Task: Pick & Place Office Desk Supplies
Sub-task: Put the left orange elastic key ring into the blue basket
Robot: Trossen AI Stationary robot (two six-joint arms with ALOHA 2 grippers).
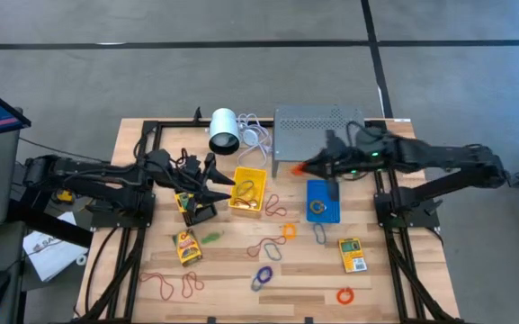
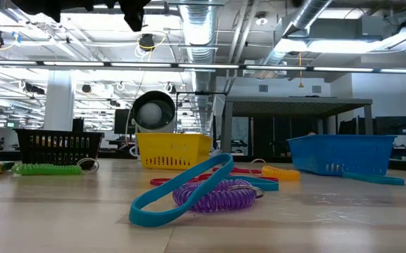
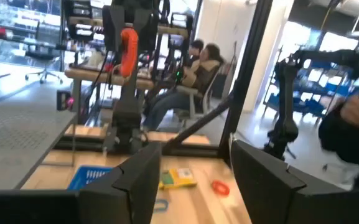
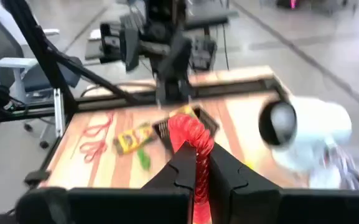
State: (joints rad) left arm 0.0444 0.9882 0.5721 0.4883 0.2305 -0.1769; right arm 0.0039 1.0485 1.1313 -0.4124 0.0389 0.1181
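Observation:
My right gripper hangs above the table between the yellow bin and the blue bin, shut on a red coiled band. My left gripper hovers open over the black bin, beside the yellow bin, and its fingers hold nothing. The yellow bin has bands inside, and so does the blue bin. Loose bands lie on the wood, among them a purple coil and a blue loop. Two yellow-and-green packets lie flat. My right gripper pinches the red coiled band between its two fingers. The fingers come roughly level from the table's right, pointing left. Part of the band bulges out past the fingertips. The band is lifted clear of the table.
A white cylinder with its cable and a grey perforated stand sit at the far edge. Red loops and an orange ring lie near the front edge. People sit beyond the table.

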